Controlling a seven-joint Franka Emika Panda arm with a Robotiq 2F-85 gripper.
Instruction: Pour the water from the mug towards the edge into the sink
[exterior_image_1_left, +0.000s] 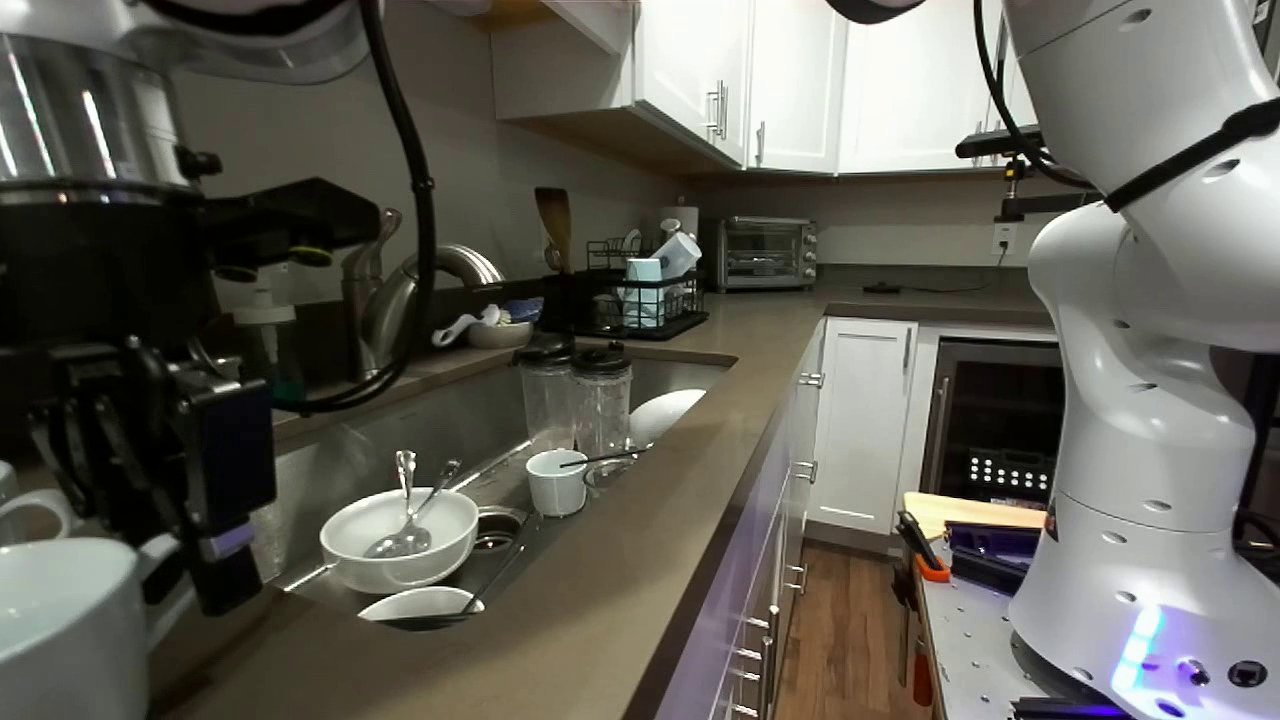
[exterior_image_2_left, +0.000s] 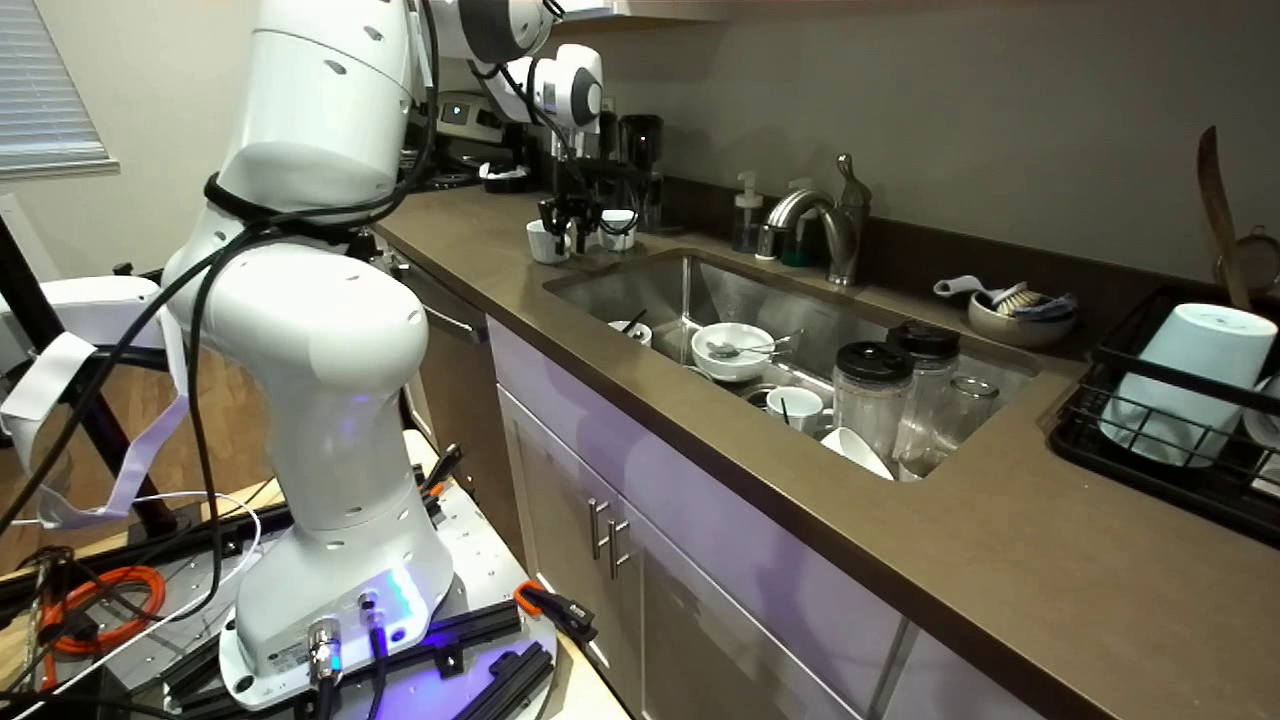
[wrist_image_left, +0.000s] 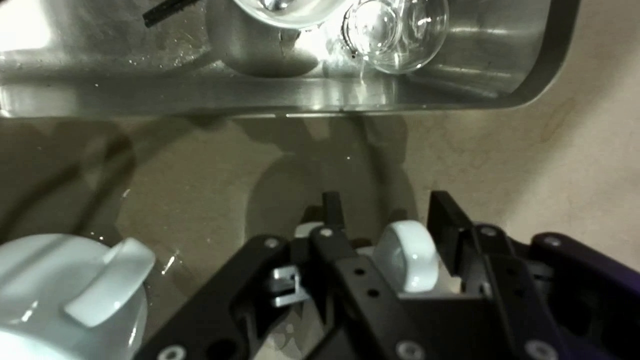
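End effector (wrist_image_left: 387, 207): fingers (wrist_image_left: 333, 210) spread, one to each side of the handle (wrist_image_left: 422, 255) of the mug (exterior_image_1_left: 80, 640). In the wrist view we see a gap between the handle and one finger; the opposite finger overlaps it from this angle, so we cannot tell whether they touch. We read this as a grasp being lined up, nothing gripped yet.

Mug: upright on the worktop (exterior_image_2_left: 1000, 550), the closer of the pair to the front edge (exterior_image_2_left: 800, 525). Its handle faces the sink (wrist_image_left: 150, 97). We think this suits the approach: a pinch on the loop leaves the mouth unobstructed for pouring. Water level: we cannot make it out.

Second mug (exterior_image_2_left: 618, 230): apart, farther from the front edge, its handle slanting towards the end effector's side. We judge that a sideways lift risks a knock.

Sink: near the handle, so the carry should be short. A white bowl (exterior_image_1_left: 390, 572) with spoons (exterior_image_1_left: 412, 540) stands in it; we would expect splashing if the pour lands there. Next, in our judgement: close on the loop, lift, cross the rim, tip.
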